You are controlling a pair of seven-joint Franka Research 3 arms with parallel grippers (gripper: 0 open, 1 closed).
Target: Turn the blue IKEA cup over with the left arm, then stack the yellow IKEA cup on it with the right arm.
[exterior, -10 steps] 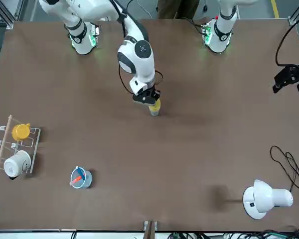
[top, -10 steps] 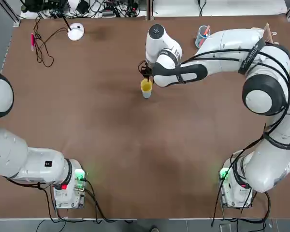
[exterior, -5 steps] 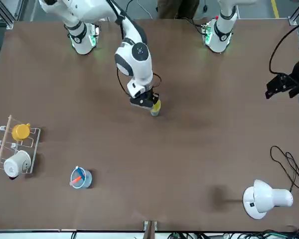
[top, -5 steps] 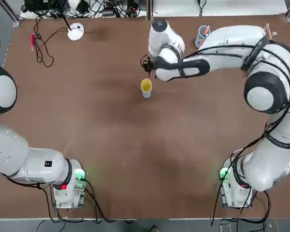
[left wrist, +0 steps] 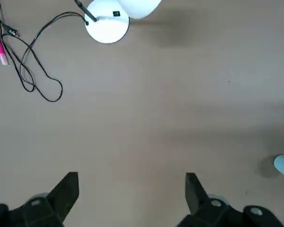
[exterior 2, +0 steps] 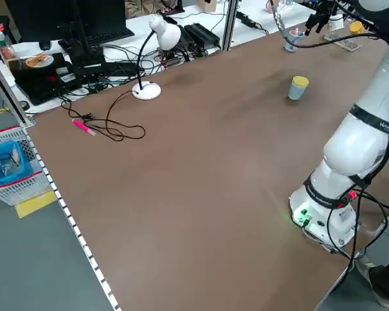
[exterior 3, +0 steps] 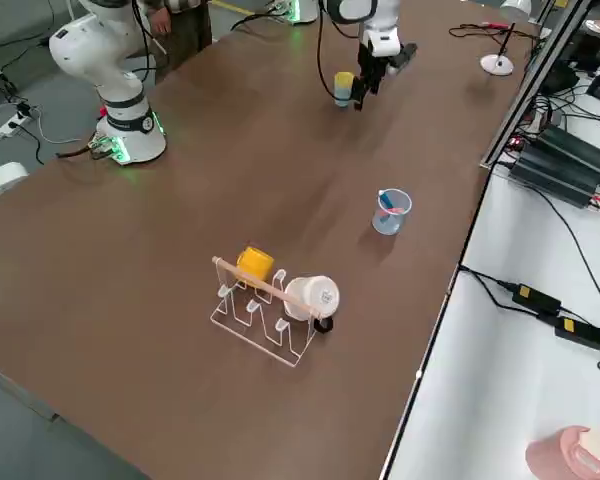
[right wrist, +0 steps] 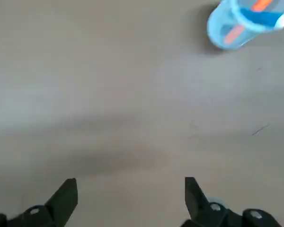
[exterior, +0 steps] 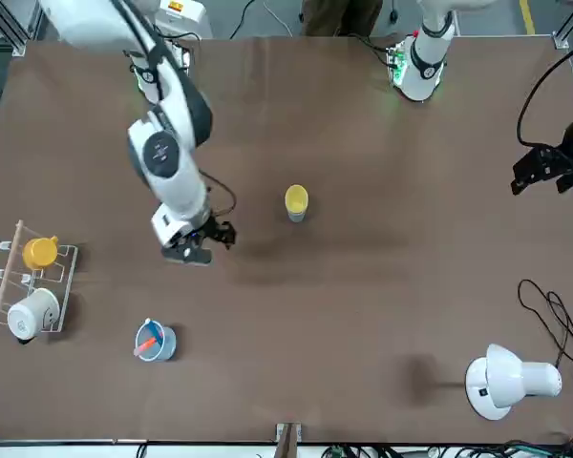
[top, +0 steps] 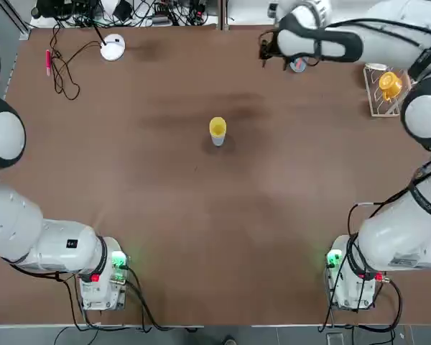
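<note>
Two cups are standing stacked at mid-table in the top view: the yellow cup [top: 217, 128] is sitting on the blue cup [top: 218, 139], well apart from the empty, wide-open right gripper [top: 267, 47]. Front view: the left gripper [exterior: 544, 170] is hanging open at the table's edge. Right side view: it is showing the blue cup's side; light, stiff plastic, probably best gripped across the wall.
</note>
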